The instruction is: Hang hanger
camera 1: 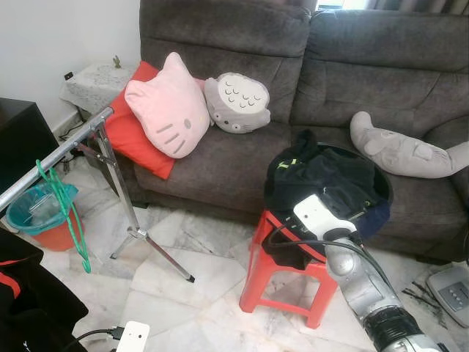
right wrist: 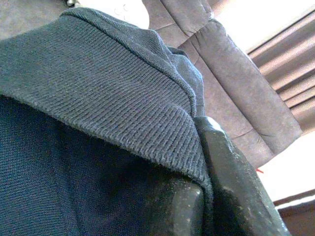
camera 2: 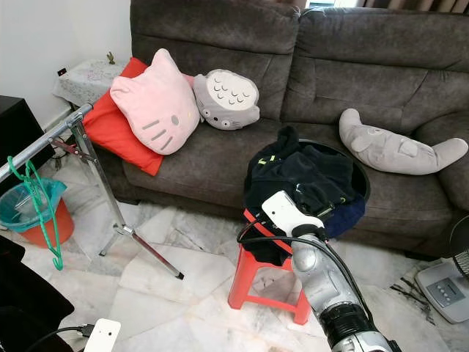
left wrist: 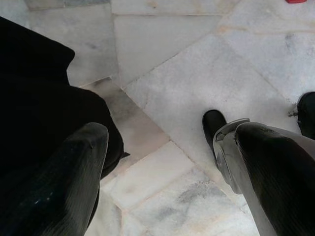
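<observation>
A green hanger [camera 1: 64, 213] hangs on the metal rail [camera 1: 55, 158] of a folding rack at my left. My right arm reaches into a black basket [camera 1: 384, 183] of dark clothes [camera 1: 322, 172] on a red stool [camera 1: 286, 275]. In the right wrist view, my right gripper [right wrist: 202, 191] is buried in a dark blue knit garment [right wrist: 98, 98], its fingers [right wrist: 236, 196] closed on the ribbed edge. My left gripper [left wrist: 167, 182] hangs low and open over the marble floor, beside a black garment [left wrist: 34, 108].
A grey sofa [camera 1: 381, 66] with pink [camera 1: 168, 106], red and grey cushions runs along the back. A teal-lined orange bucket [camera 1: 44, 216] stands behind the rack. The rack's leg [camera 1: 157, 253] slants across the floor. A grey device [camera 1: 454, 290] lies at the far right.
</observation>
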Controlling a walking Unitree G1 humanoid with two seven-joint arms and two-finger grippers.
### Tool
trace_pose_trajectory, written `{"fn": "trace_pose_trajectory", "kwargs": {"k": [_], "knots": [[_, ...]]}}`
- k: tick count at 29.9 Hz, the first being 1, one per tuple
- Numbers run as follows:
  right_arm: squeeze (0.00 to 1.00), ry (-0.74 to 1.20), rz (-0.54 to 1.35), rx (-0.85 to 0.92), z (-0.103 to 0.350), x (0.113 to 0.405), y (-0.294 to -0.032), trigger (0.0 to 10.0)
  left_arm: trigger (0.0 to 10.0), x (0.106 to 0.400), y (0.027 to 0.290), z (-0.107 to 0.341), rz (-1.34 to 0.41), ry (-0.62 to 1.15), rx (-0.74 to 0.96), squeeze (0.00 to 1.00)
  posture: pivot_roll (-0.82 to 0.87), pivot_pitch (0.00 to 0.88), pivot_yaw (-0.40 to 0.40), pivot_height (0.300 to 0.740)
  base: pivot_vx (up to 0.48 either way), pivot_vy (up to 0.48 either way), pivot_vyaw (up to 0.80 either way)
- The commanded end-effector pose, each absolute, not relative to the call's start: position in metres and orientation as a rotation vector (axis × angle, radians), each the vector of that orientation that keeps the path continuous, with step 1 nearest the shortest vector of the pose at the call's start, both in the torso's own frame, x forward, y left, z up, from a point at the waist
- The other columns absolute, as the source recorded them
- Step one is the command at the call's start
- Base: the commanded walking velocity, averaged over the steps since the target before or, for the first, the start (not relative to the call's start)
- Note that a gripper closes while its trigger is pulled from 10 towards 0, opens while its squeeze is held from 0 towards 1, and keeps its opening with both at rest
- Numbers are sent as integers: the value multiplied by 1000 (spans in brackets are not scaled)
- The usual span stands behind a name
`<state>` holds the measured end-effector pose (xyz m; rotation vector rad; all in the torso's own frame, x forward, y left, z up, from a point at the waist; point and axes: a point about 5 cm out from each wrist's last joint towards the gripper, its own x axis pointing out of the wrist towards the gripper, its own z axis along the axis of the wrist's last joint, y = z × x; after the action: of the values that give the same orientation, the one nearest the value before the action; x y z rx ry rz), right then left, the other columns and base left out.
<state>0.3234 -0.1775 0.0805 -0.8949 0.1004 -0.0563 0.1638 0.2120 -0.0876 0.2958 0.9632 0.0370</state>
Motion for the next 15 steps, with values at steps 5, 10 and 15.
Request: {"fn": "trace_pose_trajectory", "kwargs": {"k": [5, 10, 15], "knots": [[0, 65, -72, -869, 87, 323, -175, 0, 10000, 157, 212, -91, 34, 991, 300, 0, -1, 0, -42, 740, 0, 0, 0], [0, 43, -89, -855, 91, 322, -176, 0, 10000, 156, 212, -91, 34, 991, 285, 0, 0, 0, -41, 740, 0, 0, 0], [0, 11, -127, -831, 96, 320, -176, 9804, 10000, 156, 212, -91, 31, 991, 288, 0, 0, 0, -41, 740, 0, 0, 0]]}}
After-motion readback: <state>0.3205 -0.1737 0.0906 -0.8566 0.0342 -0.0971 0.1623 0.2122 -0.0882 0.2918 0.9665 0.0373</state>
